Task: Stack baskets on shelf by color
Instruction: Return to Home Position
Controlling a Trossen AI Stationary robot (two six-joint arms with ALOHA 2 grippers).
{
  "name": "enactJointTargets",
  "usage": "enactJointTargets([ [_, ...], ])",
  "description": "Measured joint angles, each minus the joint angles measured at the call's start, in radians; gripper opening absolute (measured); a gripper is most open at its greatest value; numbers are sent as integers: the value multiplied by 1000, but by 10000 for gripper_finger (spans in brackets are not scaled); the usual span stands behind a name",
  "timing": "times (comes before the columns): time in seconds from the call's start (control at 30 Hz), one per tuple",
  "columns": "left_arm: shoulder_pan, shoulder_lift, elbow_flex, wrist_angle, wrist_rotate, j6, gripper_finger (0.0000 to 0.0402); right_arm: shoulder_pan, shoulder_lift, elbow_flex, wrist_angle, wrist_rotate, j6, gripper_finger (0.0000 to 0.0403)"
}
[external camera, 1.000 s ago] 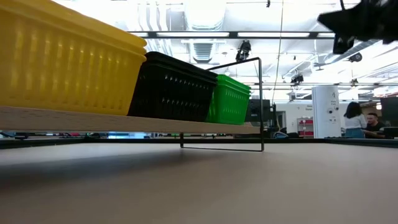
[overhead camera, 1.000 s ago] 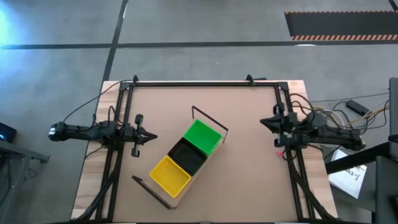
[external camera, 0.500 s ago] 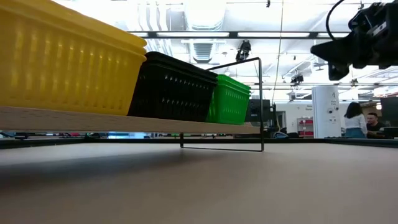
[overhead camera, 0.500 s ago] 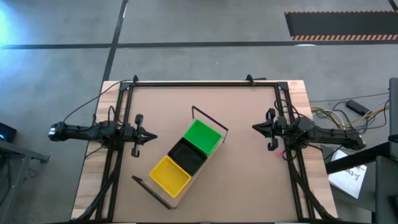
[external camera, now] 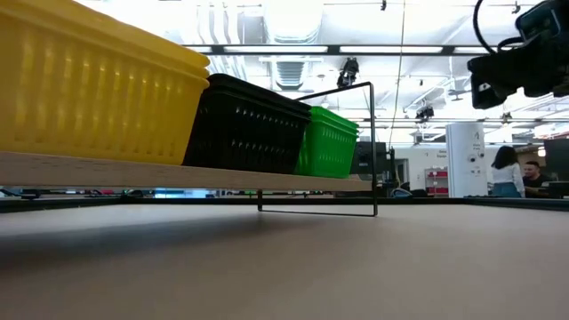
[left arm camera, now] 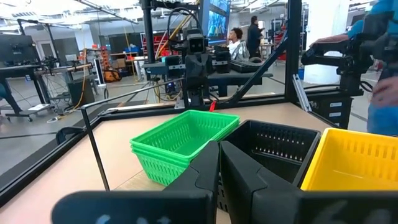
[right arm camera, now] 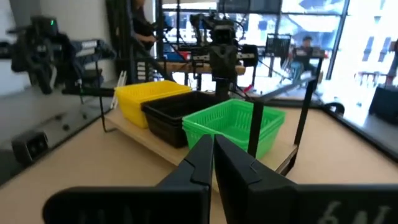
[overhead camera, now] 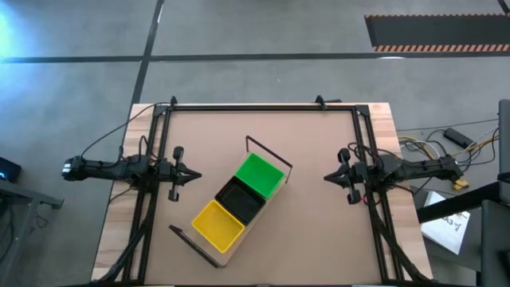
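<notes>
1. The left gripper and the right gripper hover level at opposite sides of the table, pointing inward, jaws clenched on nothing.
2. Slotted plastic green baskets, black baskets and yellow baskets sit in a row on the pale wooden shelf between the grippers, well apart from both.

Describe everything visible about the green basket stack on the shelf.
The green basket stack is bright slotted plastic, rectangular, open-topped and empty; the left wrist view shows at least two nested rims. It stands upright at one end of the pale wooden shelf, by the black wire end frame, close beside the black basket. The left end effector and right end effector hang apart from it, near the table's sides.
</notes>
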Motion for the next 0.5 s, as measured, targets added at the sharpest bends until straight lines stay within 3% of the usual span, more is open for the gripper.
enactJointTargets([
  [0.13, 0, 1, 0, 0, 0, 0, 0, 1, 1, 0, 0, -1, -82, 9],
  [0.5, 0, 2, 0, 0, 0, 0, 0, 0, 32, 0, 0, 2, -69, 9],
])
